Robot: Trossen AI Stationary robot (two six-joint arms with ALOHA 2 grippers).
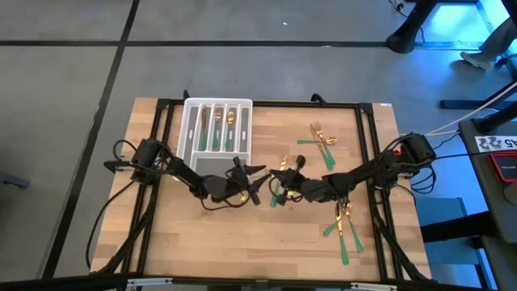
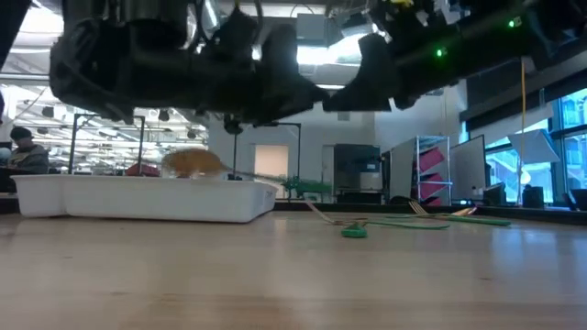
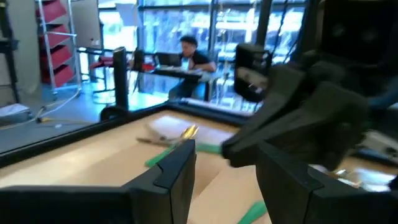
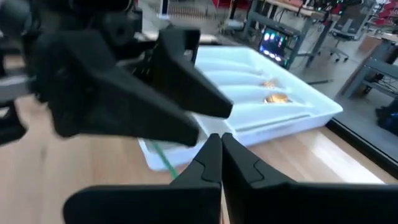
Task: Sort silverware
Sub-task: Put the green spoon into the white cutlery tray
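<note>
Left gripper [image 1: 257,172] spread open at mid-table, just in front of the white tray [image 1: 194,129]; right gripper [image 1: 279,179] shut above a green-handled piece [image 1: 275,196], tip to tip with the left; remaining silverware [image 1: 321,139] behind and beside the right arm; no legible writing anywhere.

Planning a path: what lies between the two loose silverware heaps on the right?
The right arm crosses between the upper heap and the lower heap, in the high view.

Bright, even indoor light; blurred wrist views, dark backlit arms overhead
</note>
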